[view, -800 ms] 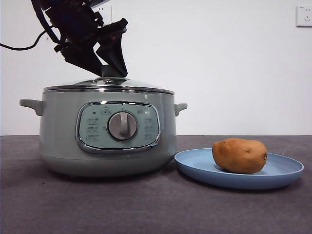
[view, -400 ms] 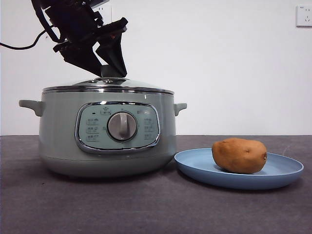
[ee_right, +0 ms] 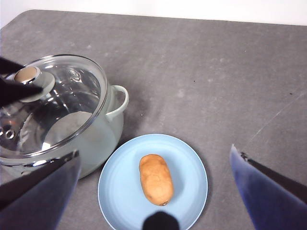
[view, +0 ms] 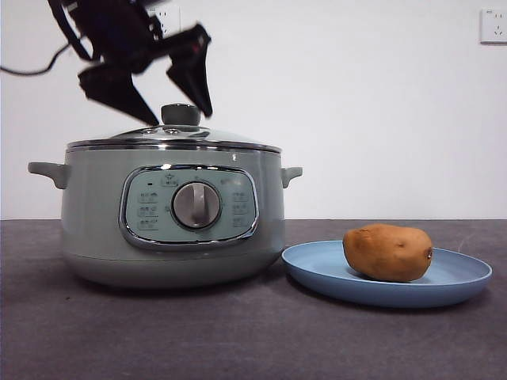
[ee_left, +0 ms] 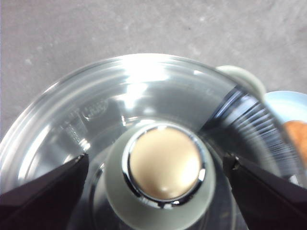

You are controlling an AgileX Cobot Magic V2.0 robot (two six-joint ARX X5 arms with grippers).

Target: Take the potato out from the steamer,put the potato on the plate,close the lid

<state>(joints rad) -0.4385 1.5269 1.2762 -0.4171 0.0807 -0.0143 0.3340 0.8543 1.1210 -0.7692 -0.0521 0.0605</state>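
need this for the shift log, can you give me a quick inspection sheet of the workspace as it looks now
Surface: dark grey table, matte, bare around the items.
Steamer: pale-green steamer upright on the table, panel and dial facing the front camera.
Lid: glass lid seated on the steamer, knob on top.
Potato: potato lying on the plate, not in the steamer.
Plate: light-blue plate beside the steamer.
Clutter: nothing seen.
Grippers: left gripper open, jaws either side of the lid's knob, not gripping it; right gripper open, high above the plate.
Cables: black cable trailing from the left arm.
Surroundings: white wall, wall socket at upper corner.
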